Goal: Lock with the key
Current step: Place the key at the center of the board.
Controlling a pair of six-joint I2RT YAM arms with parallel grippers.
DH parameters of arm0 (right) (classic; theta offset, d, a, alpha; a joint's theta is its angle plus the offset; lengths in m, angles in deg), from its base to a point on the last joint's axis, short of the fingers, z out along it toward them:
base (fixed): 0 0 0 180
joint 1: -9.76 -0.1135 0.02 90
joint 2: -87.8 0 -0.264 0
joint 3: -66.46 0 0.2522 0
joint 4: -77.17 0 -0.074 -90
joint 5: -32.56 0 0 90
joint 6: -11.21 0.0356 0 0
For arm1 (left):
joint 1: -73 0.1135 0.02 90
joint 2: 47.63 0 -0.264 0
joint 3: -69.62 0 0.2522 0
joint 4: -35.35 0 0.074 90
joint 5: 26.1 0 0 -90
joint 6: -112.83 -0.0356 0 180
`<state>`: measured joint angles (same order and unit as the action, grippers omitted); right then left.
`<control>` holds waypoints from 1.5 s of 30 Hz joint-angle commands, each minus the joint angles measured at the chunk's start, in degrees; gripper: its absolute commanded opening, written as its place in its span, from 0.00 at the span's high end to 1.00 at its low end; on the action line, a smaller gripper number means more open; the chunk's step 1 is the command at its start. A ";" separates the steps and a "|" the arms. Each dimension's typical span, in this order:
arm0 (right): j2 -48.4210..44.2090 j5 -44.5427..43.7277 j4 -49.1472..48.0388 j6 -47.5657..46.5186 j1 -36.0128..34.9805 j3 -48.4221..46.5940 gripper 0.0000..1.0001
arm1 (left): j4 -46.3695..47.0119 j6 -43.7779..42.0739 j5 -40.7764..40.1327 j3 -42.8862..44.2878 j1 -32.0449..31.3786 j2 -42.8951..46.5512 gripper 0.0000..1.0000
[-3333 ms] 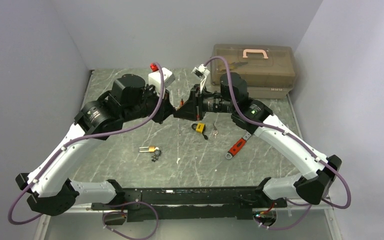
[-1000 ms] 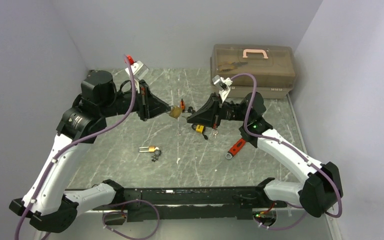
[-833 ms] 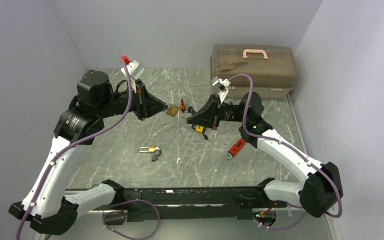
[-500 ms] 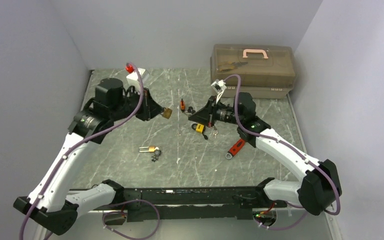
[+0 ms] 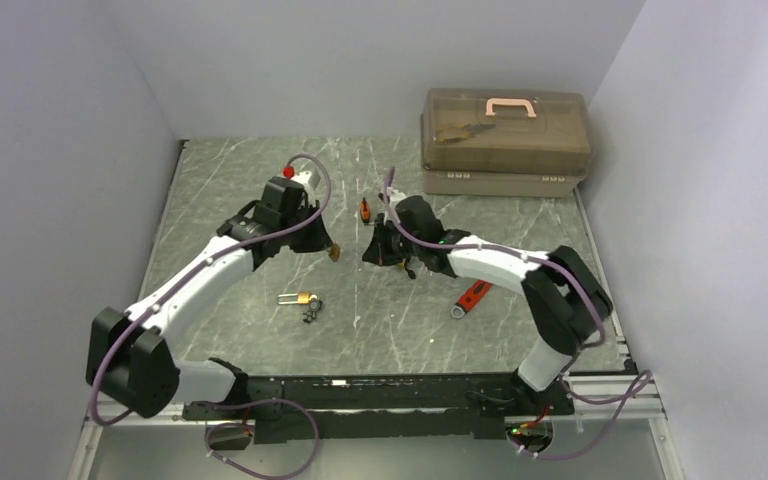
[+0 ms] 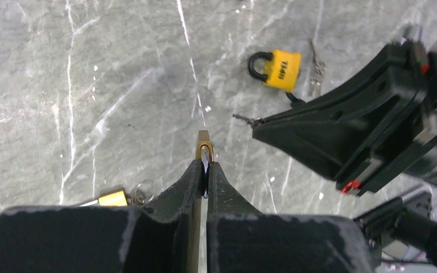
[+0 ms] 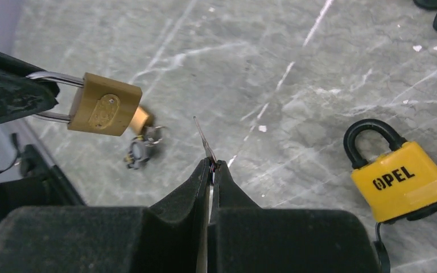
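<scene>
Grey marbled desk (image 5: 260, 180); midway between its left and right edges, the left tool (image 6: 205, 170) pinches the brass padlock (image 7: 103, 104) by its shackle. Right tool (image 7: 211, 170) pinches the key (image 7: 205, 139); its tip is near the padlock, not touching.

Black "OPEL" lettering on the yellow padlock (image 7: 405, 181); nothing else legible.

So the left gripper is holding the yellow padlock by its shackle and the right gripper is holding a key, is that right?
Not quite: the left gripper holds the brass padlock, as the right wrist view shows. The yellow padlock lies on the table. The right gripper does hold a key.
</scene>
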<state>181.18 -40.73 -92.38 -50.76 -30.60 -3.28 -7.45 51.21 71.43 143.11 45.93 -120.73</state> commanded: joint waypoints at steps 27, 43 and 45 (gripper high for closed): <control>22.19 -2.57 -5.04 4.33 -2.95 -13.12 0.98 | 16.32 5.04 -8.38 -6.28 0.26 -14.41 0.71; 12.20 -12.45 1.33 4.72 -5.51 -9.25 0.33 | 1.75 -1.52 -8.10 -0.27 2.24 4.24 0.14; 10.61 -14.46 2.18 4.67 -7.21 -8.28 0.33 | -0.78 -2.88 -8.06 0.61 3.86 7.25 0.13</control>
<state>197.31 -49.08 -92.27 -46.45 -34.60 -13.19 -2.36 52.07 63.23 140.07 47.24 -119.53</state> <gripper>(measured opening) 0.667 0.859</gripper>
